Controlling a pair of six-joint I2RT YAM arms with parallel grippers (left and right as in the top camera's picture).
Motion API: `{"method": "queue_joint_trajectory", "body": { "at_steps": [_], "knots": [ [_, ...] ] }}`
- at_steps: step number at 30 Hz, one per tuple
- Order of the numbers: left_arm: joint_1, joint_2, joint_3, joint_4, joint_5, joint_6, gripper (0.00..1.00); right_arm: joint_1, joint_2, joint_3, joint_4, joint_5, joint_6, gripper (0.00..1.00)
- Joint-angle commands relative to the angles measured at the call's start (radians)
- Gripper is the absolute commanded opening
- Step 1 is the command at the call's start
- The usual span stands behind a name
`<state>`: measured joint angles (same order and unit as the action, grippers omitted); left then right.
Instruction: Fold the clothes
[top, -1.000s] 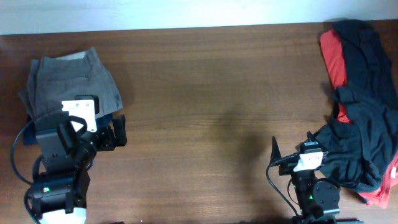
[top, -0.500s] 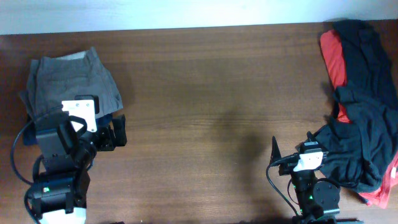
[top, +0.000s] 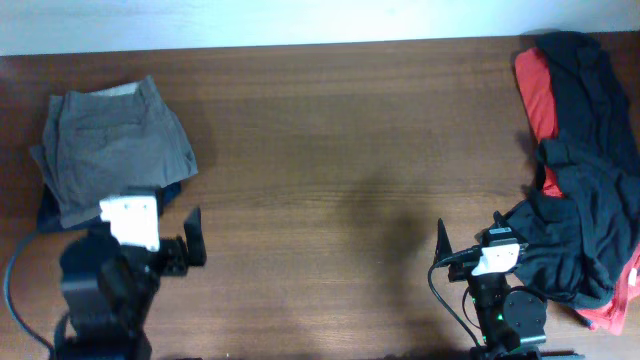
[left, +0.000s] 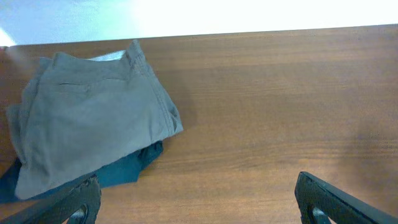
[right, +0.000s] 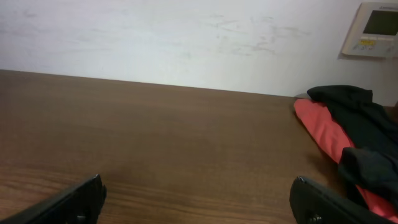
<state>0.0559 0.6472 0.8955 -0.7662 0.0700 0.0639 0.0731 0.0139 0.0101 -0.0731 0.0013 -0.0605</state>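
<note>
The clothes, grey-khaki shorts (top: 115, 145), lie folded into a compact stack at the far left of the table, resting on a smaller navy garment (top: 47, 213). The left wrist view shows the shorts (left: 87, 121) ahead and to the left, with the navy garment (left: 127, 168) poking out under their near edge. My left gripper (top: 155, 245) sits just short of the stack, open and empty (left: 199, 202). The right gripper (top: 482, 250) hovers at the near right edge, also open with only bare wood between its fingers (right: 199, 202).
A heap of black and red garments (top: 580, 180) covers the right end of the table, close to the right arm, and shows at the right of the right wrist view (right: 348, 130). A white wall with a control panel (right: 376, 28) stands behind the table.
My left arm has drawn back toward the near edge, uncovering more of the stack. The right arm has not moved.
</note>
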Motion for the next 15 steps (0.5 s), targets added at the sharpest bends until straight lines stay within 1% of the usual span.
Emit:
{"method": "queue_joint_trajectory", "body": {
  "at_steps": [1, 6, 7, 12, 15],
  "knots": [
    [-0.023, -0.143, -0.135, 0.053, -0.104, 0.020, 0.99, -0.009, -0.010, -0.005, -0.006, -0.005, -0.003, 0.99],
    [-0.023, -0.334, -0.396, 0.260, -0.076, 0.019, 1.00, -0.009, -0.010, -0.005, -0.006, -0.005, -0.002, 0.99],
    [-0.023, -0.407, -0.502, 0.355, -0.056, 0.019, 0.99, -0.009, -0.010, -0.005, -0.006, -0.005, -0.003, 0.99],
    [-0.023, -0.541, -0.719, 0.603, -0.029, 0.020, 0.99, -0.009, -0.010, -0.005, -0.006, -0.006, -0.003, 0.99],
    [-0.023, -0.592, -0.814, 0.767, -0.031, 0.021, 0.99, -0.009, -0.010, -0.005, -0.006, -0.006, -0.002, 0.99]
  ]
}}
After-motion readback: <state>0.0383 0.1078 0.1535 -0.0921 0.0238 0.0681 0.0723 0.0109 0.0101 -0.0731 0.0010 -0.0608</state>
